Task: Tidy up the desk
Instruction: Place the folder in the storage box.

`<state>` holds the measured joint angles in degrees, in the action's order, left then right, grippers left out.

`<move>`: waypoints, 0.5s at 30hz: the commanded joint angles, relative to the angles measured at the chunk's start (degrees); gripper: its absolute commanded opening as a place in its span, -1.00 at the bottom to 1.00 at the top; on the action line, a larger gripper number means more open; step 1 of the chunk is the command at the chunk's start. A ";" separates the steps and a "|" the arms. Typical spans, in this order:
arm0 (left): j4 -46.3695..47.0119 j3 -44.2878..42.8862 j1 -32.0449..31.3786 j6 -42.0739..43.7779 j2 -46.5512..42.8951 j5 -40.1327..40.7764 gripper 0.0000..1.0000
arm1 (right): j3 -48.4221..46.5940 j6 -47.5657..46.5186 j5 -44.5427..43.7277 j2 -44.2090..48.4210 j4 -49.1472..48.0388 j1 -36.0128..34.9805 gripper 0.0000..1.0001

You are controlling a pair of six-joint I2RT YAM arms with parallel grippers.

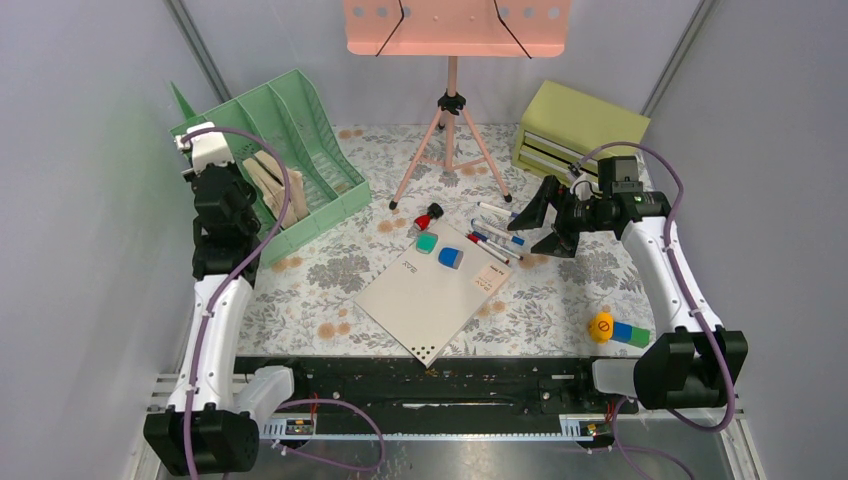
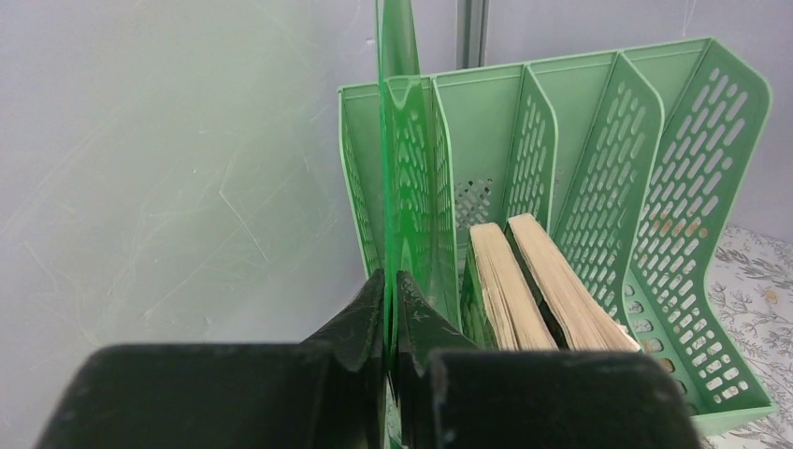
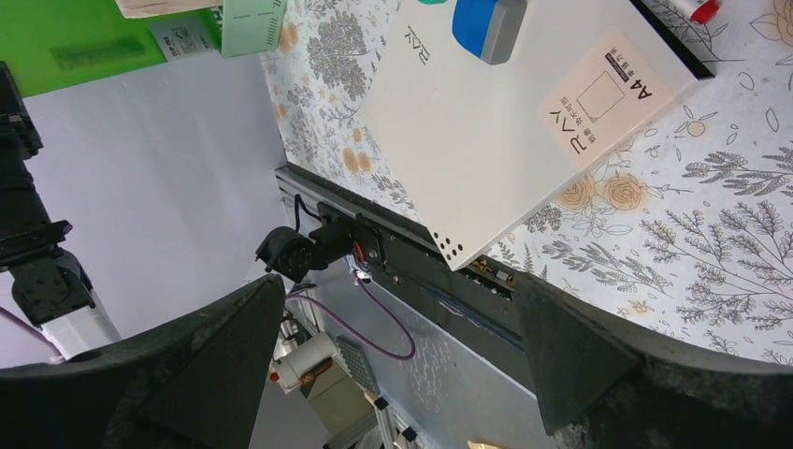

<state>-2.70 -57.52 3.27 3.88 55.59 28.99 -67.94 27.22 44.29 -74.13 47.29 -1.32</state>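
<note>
2 tools hang over the floral tabletop (image 1: 330, 270), which fills the middle of the overhead view. It is rigid and fixed, so nothing to lift; only its loose things get handled. The left tool (image 2: 391, 309) is pressed together on the lower edge of a thin green sheet (image 2: 396, 56), upright at the leftmost slot of the green file rack (image 2: 673, 234). The sheet looks light and floppy, likely to sway. The right tool (image 1: 545, 225) hangs spread wide above the markers (image 1: 497, 235), which are slim, round and apt to roll; pinching 1 across its middle seems safest.
</note>
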 commanded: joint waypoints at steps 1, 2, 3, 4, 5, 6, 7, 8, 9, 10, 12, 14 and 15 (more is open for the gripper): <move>7.64 1.73 1.10 -0.80 -1.51 -2.19 -1.00 | -0.48 -0.83 1.41 -0.53 -0.52 0.22 0.99; 7.70 2.18 1.20 -0.76 -1.65 -2.73 -1.00 | -0.64 -0.79 1.27 -0.60 -0.53 0.27 0.99; 7.52 2.45 1.21 -0.76 -1.80 -3.12 -1.00 | -0.76 -0.77 1.35 -0.69 -0.53 0.20 0.99; 7.45 2.85 1.21 -0.94 -1.95 -3.26 -1.00 | -0.91 -0.77 1.64 -0.88 -0.51 0.26 0.99; 7.40 3.12 1.26 -1.05 -2.16 -3.35 -1.00 | -1.02 -0.70 1.80 -1.03 -0.53 0.31 0.99; 7.40 3.26 1.22 -1.20 -2.28 -3.49 -1.00 | -1.13 -0.70 1.89 -1.10 -0.52 0.27 0.99; 7.11 3.36 1.23 -1.30 -2.32 -3.52 -1.00 | -1.22 -0.74 1.78 -1.11 -0.53 0.26 0.99; 6.89 3.33 1.23 -1.39 -2.33 -3.52 -1.00 | -1.27 -0.71 1.54 -1.15 -0.53 0.24 0.99; 6.47 3.27 1.29 -1.49 -2.40 -3.57 -1.00 | -1.31 -0.68 1.53 -1.25 -0.53 0.26 0.99; 6.18 3.17 1.26 -1.58 -2.52 -3.59 -1.00 | -1.39 -0.66 1.69 -1.27 -0.51 0.27 0.99; 5.51 3.13 1.30 -1.93 -2.88 -3.01 -1.00 | -1.55 -0.57 1.93 -1.43 -0.50 0.25 0.99; 5.49 3.30 1.26 -2.05 -3.19 -2.21 -1.00 | -1.81 -0.74 1.62 -1.46 -0.53 0.26 0.99; 5.38 3.35 1.34 -1.95 -3.25 -1.97 -0.98 | -1.92 -0.81 1.39 -1.59 -0.53 0.22 0.99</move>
<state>-0.73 -53.84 4.25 2.76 54.50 26.94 -67.96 27.20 44.66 -75.18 47.29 -1.32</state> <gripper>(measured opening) 0.021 0.993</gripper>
